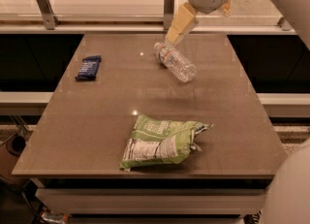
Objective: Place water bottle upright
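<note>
In the camera view, the task is at its start as far as can be judged. The water bottle (pixel 176 62) lies on its side on the table (pixel 97 121), so nothing has been set upright yet. What is left is the whole of it: taking hold of the bottle, turning it onto its base and letting it go.

The gripper (pixel 181 24) hangs above the far part of the table, its cream-coloured tip just beyond the bottle's neck end and apparently not touching it. It holds nothing, and it is open.

The bottle rests in the far half of the table, a little right of the middle. It lies at a slant, with its cap end toward the far left and its base toward the near right. It is small, clear and ribbed, with a thin band of colour near the neck.

Well apart from it are a green bag (pixel 162 143) near the front edge and a dark blue wrapper (pixel 88 67) at the left.
</note>
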Controlling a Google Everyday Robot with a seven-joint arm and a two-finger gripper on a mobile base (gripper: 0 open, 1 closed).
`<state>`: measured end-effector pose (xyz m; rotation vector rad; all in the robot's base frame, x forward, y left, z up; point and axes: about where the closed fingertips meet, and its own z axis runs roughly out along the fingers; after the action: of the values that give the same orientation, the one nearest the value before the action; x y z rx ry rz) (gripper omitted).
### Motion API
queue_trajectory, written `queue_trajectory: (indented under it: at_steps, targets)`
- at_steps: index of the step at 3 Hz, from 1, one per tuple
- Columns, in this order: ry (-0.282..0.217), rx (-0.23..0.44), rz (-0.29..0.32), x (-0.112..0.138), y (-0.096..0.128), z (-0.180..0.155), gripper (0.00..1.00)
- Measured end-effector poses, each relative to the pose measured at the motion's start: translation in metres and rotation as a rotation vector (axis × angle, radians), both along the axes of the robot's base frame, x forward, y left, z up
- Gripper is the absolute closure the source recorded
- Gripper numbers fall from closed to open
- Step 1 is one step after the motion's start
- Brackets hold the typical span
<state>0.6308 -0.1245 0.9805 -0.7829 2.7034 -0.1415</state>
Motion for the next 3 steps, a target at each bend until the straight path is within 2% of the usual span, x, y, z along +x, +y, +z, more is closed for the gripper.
queue_trajectory:
  at_steps: [1,3]
  targets:
    - [0.041,-0.003,-0.018,0.015,0.009,-0.017,0.0]
    - [0.086,0.024,-0.031,0.044,0.018,-0.043,0.0]
